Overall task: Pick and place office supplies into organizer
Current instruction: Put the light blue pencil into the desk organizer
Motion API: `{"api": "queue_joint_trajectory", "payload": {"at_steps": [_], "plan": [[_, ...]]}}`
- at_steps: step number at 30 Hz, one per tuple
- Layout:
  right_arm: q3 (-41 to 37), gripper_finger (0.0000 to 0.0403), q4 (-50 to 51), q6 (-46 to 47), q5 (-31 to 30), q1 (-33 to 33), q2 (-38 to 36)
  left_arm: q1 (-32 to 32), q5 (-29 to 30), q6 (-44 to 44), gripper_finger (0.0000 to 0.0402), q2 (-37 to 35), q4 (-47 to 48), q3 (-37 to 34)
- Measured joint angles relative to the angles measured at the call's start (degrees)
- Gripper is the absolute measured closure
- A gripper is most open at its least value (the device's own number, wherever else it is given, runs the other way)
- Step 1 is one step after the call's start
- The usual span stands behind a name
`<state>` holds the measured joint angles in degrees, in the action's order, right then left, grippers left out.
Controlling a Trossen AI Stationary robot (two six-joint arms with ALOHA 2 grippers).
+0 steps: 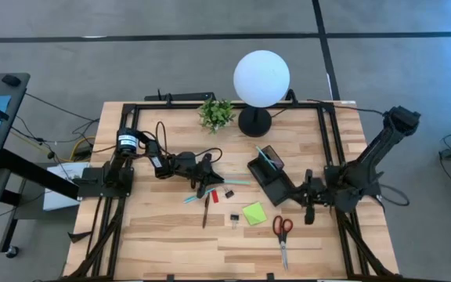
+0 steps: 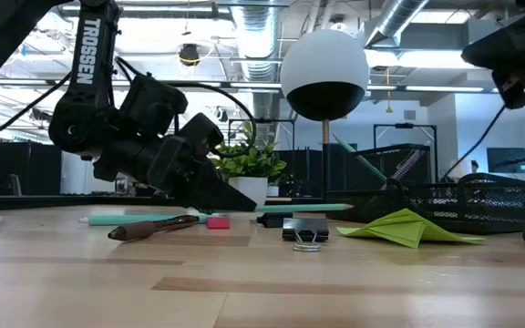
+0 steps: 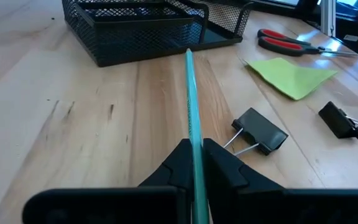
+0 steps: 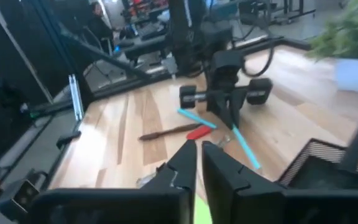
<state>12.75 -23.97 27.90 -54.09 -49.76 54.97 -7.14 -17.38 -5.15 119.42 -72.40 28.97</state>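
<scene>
Left claw [image 3: 196, 168] pinches my teal pen [image 3: 191, 106] (its long axis aimed straight at the organizer [image 3: 135, 28]), lying off to the right.

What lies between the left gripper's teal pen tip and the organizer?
Bare wood only, in the left wrist view: the teal pen, clamped in the left gripper, points at the organizer, its tip just short.

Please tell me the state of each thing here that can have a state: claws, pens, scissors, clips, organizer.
Left claw: shut on teal pen.
Right claw: nearly shut, empty, beside the organizer.
Organizer: upright, one teal pen inside.
Scissors: closed, flat on table.
Sticky-note pad: curled.
Binder clip: on table.
</scene>
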Motion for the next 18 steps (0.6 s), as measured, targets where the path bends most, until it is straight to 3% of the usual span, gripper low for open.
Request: {"api": "queue_joint_trajectory", "payload": {"at_steps": [6, 9, 12, 15, 18], "plan": [[1.5, 0.0302, -17.7, -6.4, 7.7, 9.8, 18.7, -0.1, -0.4, 0.1, 0.0391, 0.0, -1.6, 0.1], [5.9, 0.0261, -19.8, -11.6, 8.5, 15.1, 26.9, -0.1, -0.6, 0.1, 0.0391, -0.1, -1.9, 0.1], [11.7, 0.0230, -19.2, -18.4, 13.0, 19.2, 33.4, -0.1, -0.6, 0.0, 0.0391, -0.1, -1.9, 0.1], [20.3, 0.0213, -9.8, -24.0, 16.0, 21.6, 36.7, 0.3, -1.7, 0.3, 0.0391, -0.1, -2.5, 0.1], [30.6, 0.0207, 13.4, -19.6, 17.7, 24.0, 38.2, 0.8, -2.1, 0.3, 0.0391, -0.2, -4.2, 0.1]]}}
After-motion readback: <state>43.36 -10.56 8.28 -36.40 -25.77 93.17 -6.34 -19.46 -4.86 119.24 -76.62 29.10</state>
